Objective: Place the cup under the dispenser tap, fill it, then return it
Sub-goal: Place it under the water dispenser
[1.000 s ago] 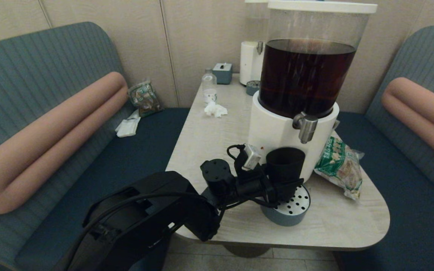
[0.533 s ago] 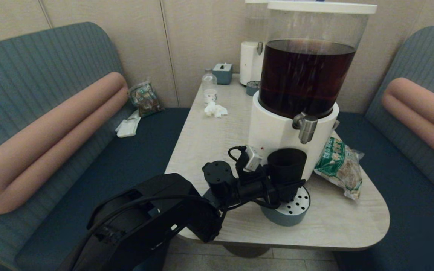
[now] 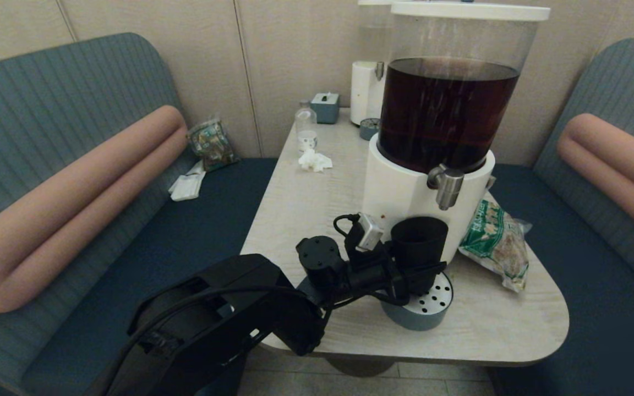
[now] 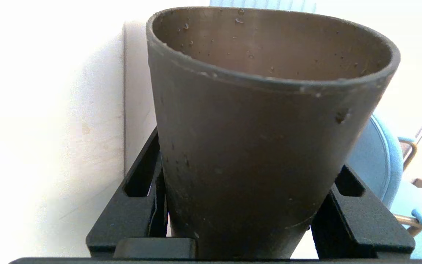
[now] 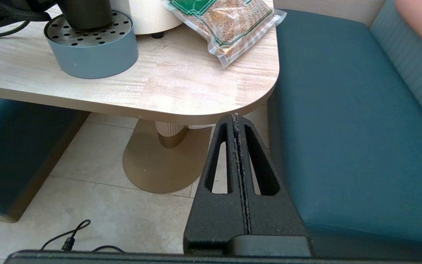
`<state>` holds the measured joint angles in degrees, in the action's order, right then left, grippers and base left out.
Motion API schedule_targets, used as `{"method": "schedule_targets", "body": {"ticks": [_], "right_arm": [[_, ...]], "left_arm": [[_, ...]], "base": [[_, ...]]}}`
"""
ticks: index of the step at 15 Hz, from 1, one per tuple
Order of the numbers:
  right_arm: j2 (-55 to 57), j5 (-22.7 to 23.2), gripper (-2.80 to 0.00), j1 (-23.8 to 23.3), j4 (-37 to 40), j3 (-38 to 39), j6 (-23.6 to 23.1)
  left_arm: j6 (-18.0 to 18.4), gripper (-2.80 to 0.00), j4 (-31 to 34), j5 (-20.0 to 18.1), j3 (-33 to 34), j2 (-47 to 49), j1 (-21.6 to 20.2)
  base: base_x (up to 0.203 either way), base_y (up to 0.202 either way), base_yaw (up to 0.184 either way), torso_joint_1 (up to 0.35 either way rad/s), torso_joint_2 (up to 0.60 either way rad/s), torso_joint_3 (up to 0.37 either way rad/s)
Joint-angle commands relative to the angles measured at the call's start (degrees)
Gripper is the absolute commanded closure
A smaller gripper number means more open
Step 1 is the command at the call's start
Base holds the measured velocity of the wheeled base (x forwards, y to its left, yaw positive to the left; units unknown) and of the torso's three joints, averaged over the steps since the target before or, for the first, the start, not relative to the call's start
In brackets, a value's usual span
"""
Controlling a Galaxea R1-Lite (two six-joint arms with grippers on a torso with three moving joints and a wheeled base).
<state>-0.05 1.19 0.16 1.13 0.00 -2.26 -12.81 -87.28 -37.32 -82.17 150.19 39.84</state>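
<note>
The black cup [image 3: 419, 240] stands upright with its base on the perforated top of the blue-grey drip tray [image 3: 432, 311], in front of the big dispenser's white base [image 3: 399, 190]. The silver dispenser tap [image 3: 447, 187] hangs above and slightly right of the cup's rim. My left gripper [image 3: 413, 278] is shut on the cup's lower half; in the left wrist view the cup [image 4: 266, 139] fills the frame between both black fingers [image 4: 137, 205], with droplets on its inner wall. My right gripper [image 5: 236, 123] is shut and empty, parked low beside the table's corner, out of the head view.
A green snack bag [image 3: 496, 242] lies right of the dispenser. A slimmer white dispenser [image 3: 366, 91], a small bottle [image 3: 306, 127], a tissue box [image 3: 325, 106] and crumpled tissue [image 3: 314, 160] sit at the table's far end. Teal benches flank the table [image 3: 306, 203].
My left arm has kept the held cup in nearly the same place over the drip tray. The right arm has stayed parked.
</note>
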Motion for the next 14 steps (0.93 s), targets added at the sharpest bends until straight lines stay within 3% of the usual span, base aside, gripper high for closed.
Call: {"method": "schedule_targets", "body": {"ticks": [1, 7, 8, 14], "right_arm": [[0.0, 0.0, 0.0, 0.0, 0.0, 0.1, 0.0], [0.0, 0.0, 0.0, 0.0, 0.0, 0.0, 0.0], [0.0, 0.0, 0.0, 0.0, 0.0, 0.1, 0.0], [0.0, 0.1, 0.0, 0.0, 0.0, 0.0, 0.0]], "left_arm": [[-0.1, 0.0, -0.4, -0.1, 0.1, 0.1, 0.4], [0.0, 0.0, -0.4, -0.1, 0.3, 0.0, 0.5], [0.0, -2.8, -0.4, -0.1, 0.3, 0.0, 0.5], [-0.1, -2.8, -0.4, -0.1, 0.3, 0.0, 0.5]], "base": [[0.0, 0.0, 0.0, 0.0, 0.0, 0.0], [0.0, 0.0, 0.0, 0.0, 0.0, 0.0], [0.0, 0.0, 0.0, 0.0, 0.0, 0.0], [0.0, 0.0, 0.0, 0.0, 0.0, 0.0]]}}
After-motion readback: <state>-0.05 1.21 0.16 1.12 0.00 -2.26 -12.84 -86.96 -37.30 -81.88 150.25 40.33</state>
